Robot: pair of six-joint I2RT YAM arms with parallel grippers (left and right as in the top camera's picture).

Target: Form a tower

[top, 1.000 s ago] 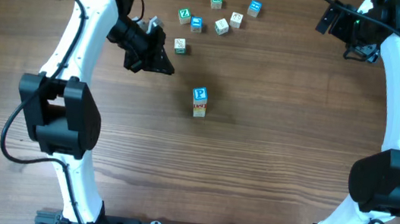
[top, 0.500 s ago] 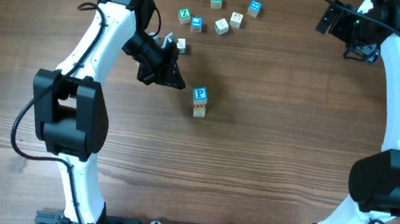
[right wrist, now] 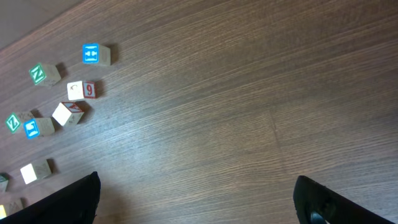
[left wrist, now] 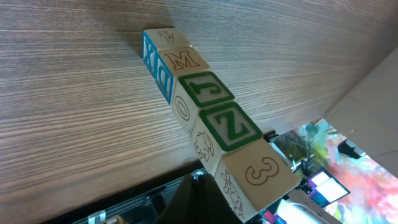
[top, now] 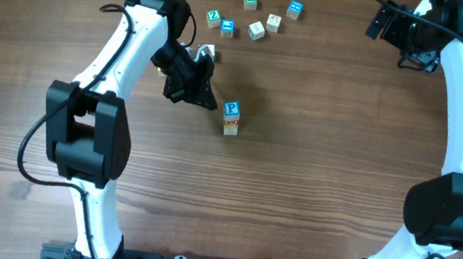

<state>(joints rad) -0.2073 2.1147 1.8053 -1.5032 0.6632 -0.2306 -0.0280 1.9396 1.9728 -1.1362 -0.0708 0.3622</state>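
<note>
Now one tower [top: 230, 118], five cubes [top: 256, 30], left end effector [top: 207, 102] closed, right end effector [right wrist: 196, 183] gaping.

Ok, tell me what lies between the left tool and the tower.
Nothing. In the overhead view, only a narrow strip of bare table separates the left tool from the tower. The loose cubes lie off that line.

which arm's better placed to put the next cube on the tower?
Left, likely. The left gripper hangs just beside the tower, close to the loose cubes, but its jaws are shut. The right gripper sits far off, jaws open.
</note>
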